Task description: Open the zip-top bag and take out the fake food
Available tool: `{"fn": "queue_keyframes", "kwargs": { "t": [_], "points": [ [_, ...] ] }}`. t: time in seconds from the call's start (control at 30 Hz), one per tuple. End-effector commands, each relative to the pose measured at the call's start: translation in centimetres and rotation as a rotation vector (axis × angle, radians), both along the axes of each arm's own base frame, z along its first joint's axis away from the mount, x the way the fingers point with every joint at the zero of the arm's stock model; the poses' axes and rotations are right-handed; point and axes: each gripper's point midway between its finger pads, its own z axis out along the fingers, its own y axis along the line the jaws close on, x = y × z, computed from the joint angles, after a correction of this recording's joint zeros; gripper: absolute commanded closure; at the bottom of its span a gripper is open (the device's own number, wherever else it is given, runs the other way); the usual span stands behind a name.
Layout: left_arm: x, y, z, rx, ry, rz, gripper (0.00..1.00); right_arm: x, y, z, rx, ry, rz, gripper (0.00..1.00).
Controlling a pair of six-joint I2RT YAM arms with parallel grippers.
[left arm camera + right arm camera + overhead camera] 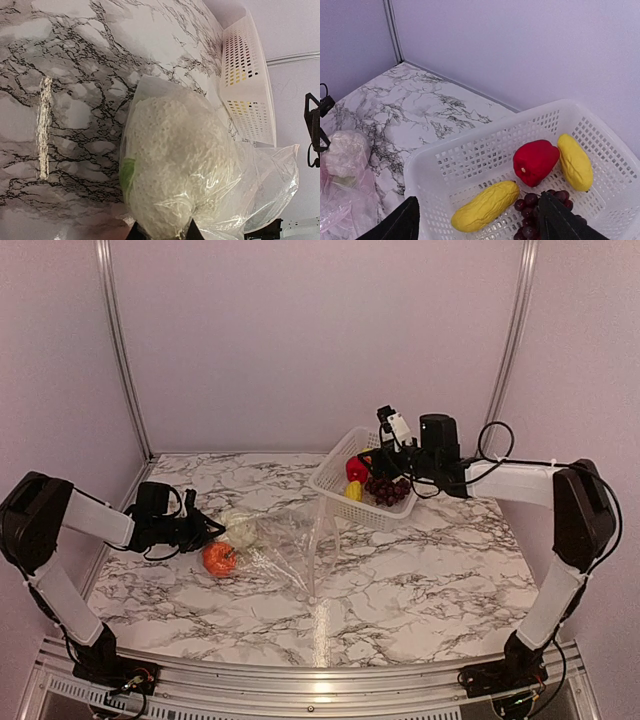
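- The zip-top bag (295,545) lies crumpled in the middle of the surface (440,570), just beside the basket (335,472). Its film looks thin, limp and slick, so expect it to be light and to slide. Grip it at the stiffer zip edge, which I cannot locate.
- The white lumpy piece (175,160) sits under the film. The orange round piece (219,558) lies at the bag's left end.
- Left claw (164,232): its fingers flank the bagged white lumpy piece. I cannot tell whether they press it.
- Right claw (477,200): spread wide and empty above the basket, which holds a red piece (535,161), yellow fruits (485,206) and a grape bunch (529,201).
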Motion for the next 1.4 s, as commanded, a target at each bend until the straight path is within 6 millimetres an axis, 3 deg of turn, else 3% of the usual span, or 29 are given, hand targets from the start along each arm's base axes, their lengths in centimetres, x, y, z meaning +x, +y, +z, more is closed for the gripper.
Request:
{"fn": "queue_keyframes", "kwargs": {
  "t": [0.0,0.17,0.3,0.6,0.73,0.9,1.17,1.37],
  "points": [
    [-0.7,0.8,-0.7,0.017,0.021,0.027,1.0,-5.1,1.9,-0.6,0.127,0.117,0.129,0.24],
    [-0.9,0.8,-0.7,0.016,0.023,0.025,1.0,-10.3,3.6,-0.9,0.161,0.166,0.202,0.31],
    [-0.9,0.7,-0.5,0.005,0.018,0.023,1.0,-13.8,5.3,-2.4,0.208,0.242,0.274,0.4],
    [-1.2,0.6,-0.4,-0.005,0.015,0.021,1.0,-17.3,8.6,-7.2,0.254,0.374,0.358,0.73],
    [-1.5,0.6,-0.6,-0.005,0.016,0.022,1.0,-17.8,10.2,-8.4,0.267,0.404,0.394,0.8],
    [-1.7,0.3,-0.5,-0.014,0.011,0.013,1.0,-17.2,11.7,-10.4,0.27,0.445,0.401,0.82],
    [-2.3,-1.2,-0.5,-0.027,0.012,-0.042,1.0,-16.0,15.0,-13.7,0.248,0.476,0.444,0.82],
    [-2.8,-2.9,-0.7,-0.02,0.009,-0.101,1.0,-15.2,16.7,-14.3,0.241,0.458,0.466,0.78]
  ]
}}
